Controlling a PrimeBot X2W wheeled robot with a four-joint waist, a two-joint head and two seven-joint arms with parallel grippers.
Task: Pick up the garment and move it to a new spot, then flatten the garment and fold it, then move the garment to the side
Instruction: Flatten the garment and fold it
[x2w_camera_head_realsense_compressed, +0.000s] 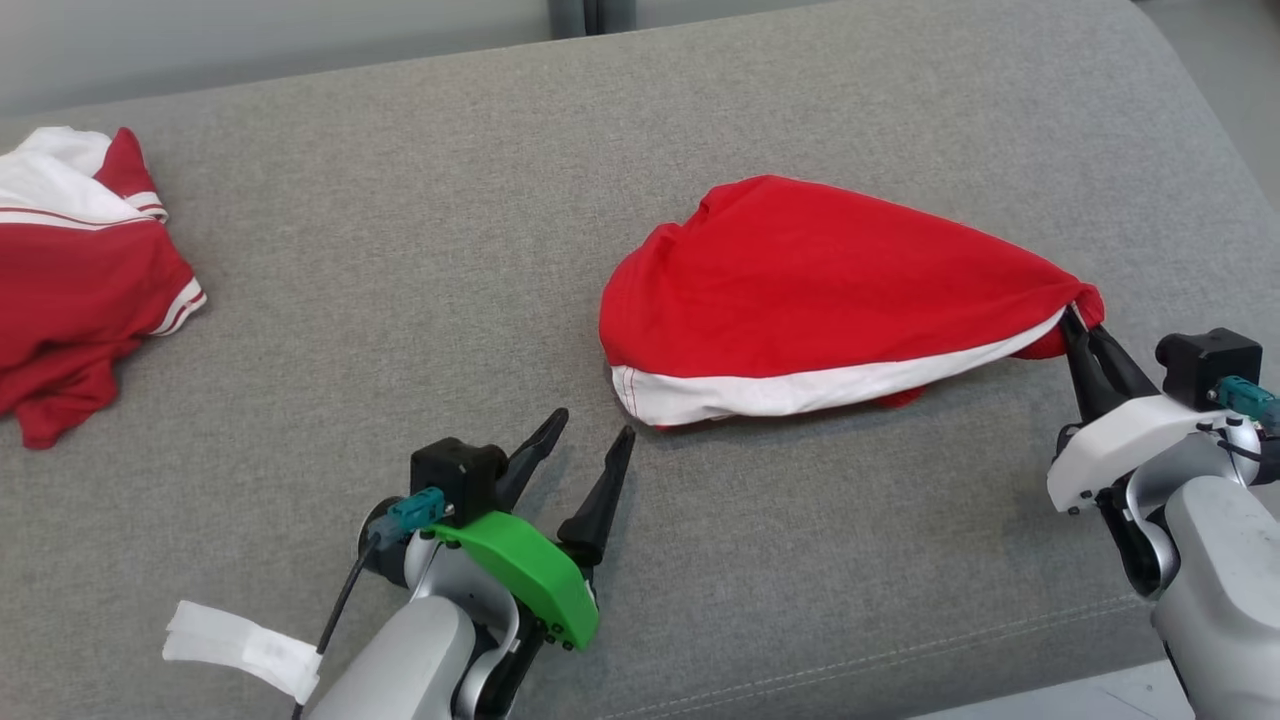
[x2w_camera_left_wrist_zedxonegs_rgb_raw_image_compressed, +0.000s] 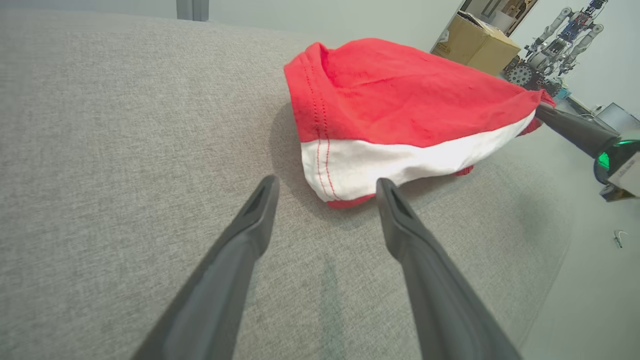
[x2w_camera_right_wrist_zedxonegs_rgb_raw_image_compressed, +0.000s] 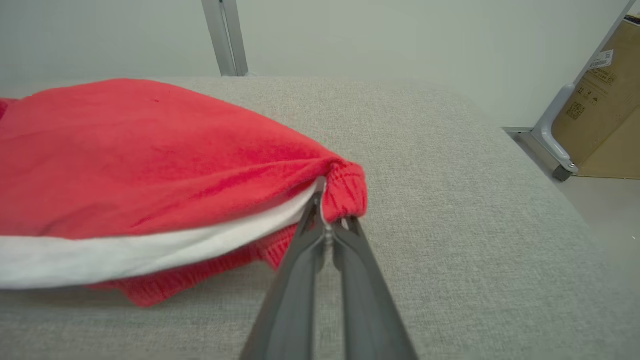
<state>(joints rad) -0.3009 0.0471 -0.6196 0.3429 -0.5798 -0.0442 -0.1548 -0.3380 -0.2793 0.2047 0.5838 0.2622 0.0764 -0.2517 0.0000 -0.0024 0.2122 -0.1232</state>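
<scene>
The garment (x2w_camera_head_realsense_compressed: 800, 290) is a red knit top with a white band along its lower edge, lying in a loose mound on the grey cushion (x2w_camera_head_realsense_compressed: 400, 180). It looks light and wholly limp. This is thin jersey that will probably sag, stretch and bunch wherever it is unsupported, and drag rather than slide on the coarse woven upholstery beneath it.

The right end effector (x2w_camera_head_realsense_compressed: 1085, 325) is clamped on the garment's right tip, its long dark fingers pressed together over a pinch of ribbed red fabric where the white band runs out. The cloth is drawn into a taut point toward that grip. The left end effector (x2w_camera_head_realsense_compressed: 593, 425) stands just short of the garment's near left corner, fingers spread wide with nothing between them, clear of the cloth.

At that corner the stitched hem (x2w_camera_left_wrist_zedxonegs_rgb_raw_image_compressed: 322, 170) of the white band turns, and this looks like the best second hold, since a doubled, seamed edge is firmer than a single layer and less likely to slip from smooth, narrow fingers. A pinch through one layer would likely open the mound, while a pinch through both would lift it as a bundle.

Well to the left of the garment lies a second red-and-white piece of clothing (x2w_camera_head_realsense_compressed: 80, 280) — crumpled, with striped cuffs
</scene>
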